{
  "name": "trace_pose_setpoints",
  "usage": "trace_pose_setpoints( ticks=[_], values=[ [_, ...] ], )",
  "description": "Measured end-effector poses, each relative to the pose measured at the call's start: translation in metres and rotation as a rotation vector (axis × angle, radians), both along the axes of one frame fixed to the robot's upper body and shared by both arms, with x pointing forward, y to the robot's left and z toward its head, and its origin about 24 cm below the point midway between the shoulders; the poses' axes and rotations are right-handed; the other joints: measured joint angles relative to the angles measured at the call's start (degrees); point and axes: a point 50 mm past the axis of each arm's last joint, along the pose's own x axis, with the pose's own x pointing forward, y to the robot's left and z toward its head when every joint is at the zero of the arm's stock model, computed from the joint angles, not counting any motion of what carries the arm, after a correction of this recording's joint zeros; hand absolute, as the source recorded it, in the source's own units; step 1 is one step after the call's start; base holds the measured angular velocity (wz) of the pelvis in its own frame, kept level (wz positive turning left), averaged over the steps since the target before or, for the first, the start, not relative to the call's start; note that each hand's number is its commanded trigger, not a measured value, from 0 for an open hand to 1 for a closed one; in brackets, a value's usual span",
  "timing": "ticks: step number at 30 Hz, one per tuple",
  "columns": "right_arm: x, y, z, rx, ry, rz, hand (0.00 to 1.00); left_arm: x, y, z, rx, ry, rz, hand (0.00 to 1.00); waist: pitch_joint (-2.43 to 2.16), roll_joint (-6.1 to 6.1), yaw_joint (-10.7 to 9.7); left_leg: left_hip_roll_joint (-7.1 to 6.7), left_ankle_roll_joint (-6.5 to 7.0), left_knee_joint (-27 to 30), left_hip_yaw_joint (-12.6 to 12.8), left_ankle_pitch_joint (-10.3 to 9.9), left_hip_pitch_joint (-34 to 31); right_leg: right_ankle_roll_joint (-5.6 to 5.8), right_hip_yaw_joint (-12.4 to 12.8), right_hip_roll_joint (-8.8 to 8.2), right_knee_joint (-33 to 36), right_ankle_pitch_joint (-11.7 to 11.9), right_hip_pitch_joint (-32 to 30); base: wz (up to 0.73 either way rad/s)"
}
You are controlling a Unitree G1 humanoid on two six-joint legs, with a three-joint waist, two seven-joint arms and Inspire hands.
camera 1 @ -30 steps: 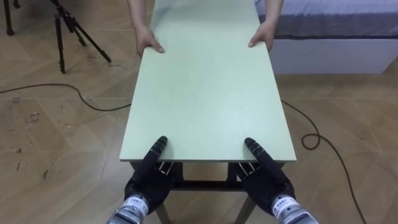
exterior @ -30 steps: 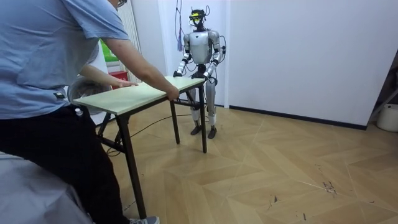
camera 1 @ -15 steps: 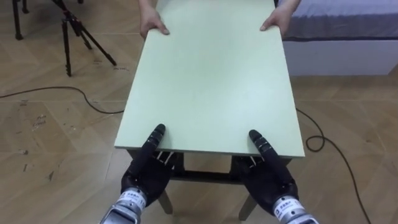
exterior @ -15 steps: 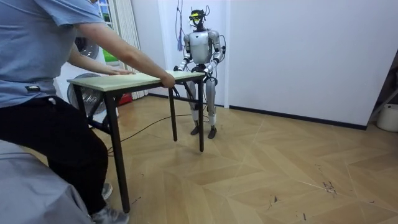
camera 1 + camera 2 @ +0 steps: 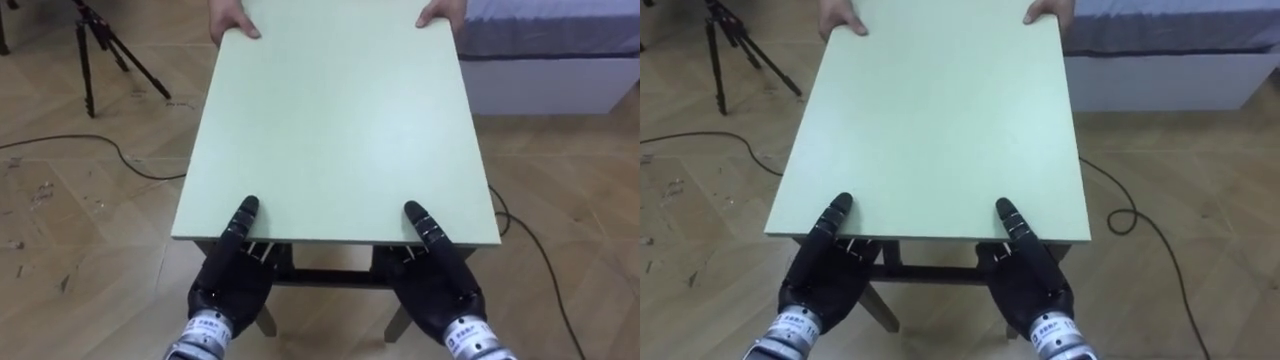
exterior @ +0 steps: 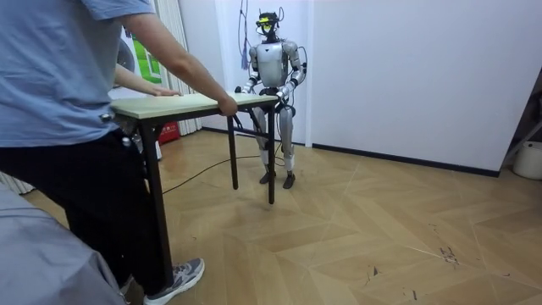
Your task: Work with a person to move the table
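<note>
Over wood floor (image 5: 80,250), left robot hand (image 5: 228,285) and right robot hand (image 5: 437,292) clamp the table (image 5: 335,110) at its near edge.

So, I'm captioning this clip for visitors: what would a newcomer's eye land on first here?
The pale green table, mid-picture in the eye views, with the robot's left hand and right hand at its near edge. A person's hands hold the far edge; in the room view that person stands in the foreground, the robot at the table's other end.
</note>
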Motion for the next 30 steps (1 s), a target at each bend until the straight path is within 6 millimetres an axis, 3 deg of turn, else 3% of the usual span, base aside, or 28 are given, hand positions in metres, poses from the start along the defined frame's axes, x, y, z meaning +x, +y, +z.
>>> trace_pose_setpoints(
  ticks=[6, 23, 25, 28, 30],
  values=[
    [-0.006, -0.001, 0.001, -0.005, -0.019, -0.002, 1.00, -0.003, 0.000, 0.001, -0.005, -0.002, 0.007, 1.00, 0.02, -0.11, 1.51, -0.01, 0.00, -0.49, -0.13, 0.00, 0.23, 0.08, 0.44, 0.09, -0.01, -0.05, 0.09, 0.01],
    [-0.017, 0.006, -0.003, 0.021, -0.039, -0.009, 1.00, -0.015, -0.002, 0.001, 0.011, -0.010, 0.037, 1.00, 0.09, -0.86, 1.57, 0.10, -0.05, 1.19, -0.54, -0.01, -2.08, 0.14, -0.02, 0.08, 0.67, -0.12, -1.18, 0.02],
    [-0.019, 0.006, -0.004, 0.021, -0.035, -0.014, 1.00, -0.016, -0.005, 0.000, 0.011, -0.008, 0.028, 1.00, 0.07, -1.21, 1.81, 0.33, -0.22, 2.69, -0.45, -0.18, -2.41, -0.13, -0.01, 0.11, 1.32, -0.29, -1.33, 0.02],
    [-0.019, 0.006, -0.005, 0.024, -0.030, -0.020, 1.00, -0.015, -0.004, 0.001, 0.011, -0.013, 0.027, 1.00, 0.04, -2.03, 2.92, 1.32, -1.64, 10.49, -0.54, -1.46, -6.38, -1.11, 0.34, 0.57, 3.18, -0.99, -2.70, -0.12],
    [-0.020, 0.007, -0.007, 0.033, -0.028, -0.026, 1.00, -0.015, -0.005, 0.000, 0.006, -0.009, 0.023, 1.00, 0.10, -1.88, 3.81, 2.81, -2.23, 21.62, -2.11, -1.80, -11.72, -2.18, 0.40, 1.70, 3.34, -1.31, -2.93, -0.21]
  ],
)
